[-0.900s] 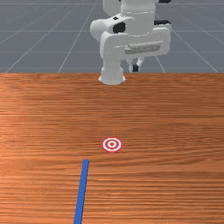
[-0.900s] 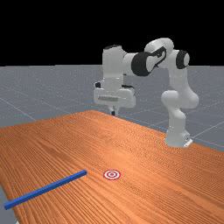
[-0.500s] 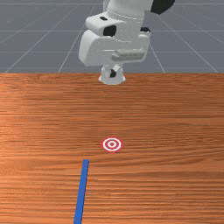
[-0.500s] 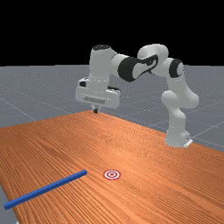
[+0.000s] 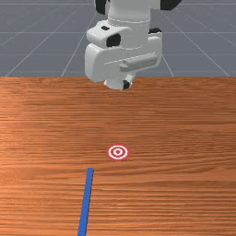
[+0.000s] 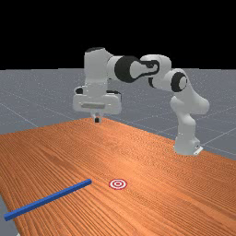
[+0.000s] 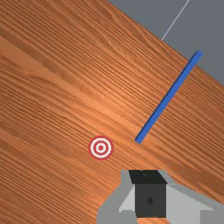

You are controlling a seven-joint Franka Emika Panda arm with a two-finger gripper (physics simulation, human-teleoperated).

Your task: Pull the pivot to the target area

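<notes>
The white-and-grey two-finger gripper (image 6: 97,120) hangs empty above the orange-brown wooden table (image 6: 69,152), fingers together. In the front view, the long blue bar (image 5: 86,200) lies at seven o'clock from the round red-and-white target (image 5: 118,152), not touching.

Front view: faces arm (image 5: 129,32) across surface (image 5: 166,124), angled down. Far view: farther off, oblique, whole arm. Wrist view: hand-mounted, looks down past end effector (image 6: 97,120). Front, far share target (image 5: 118,152).
</notes>
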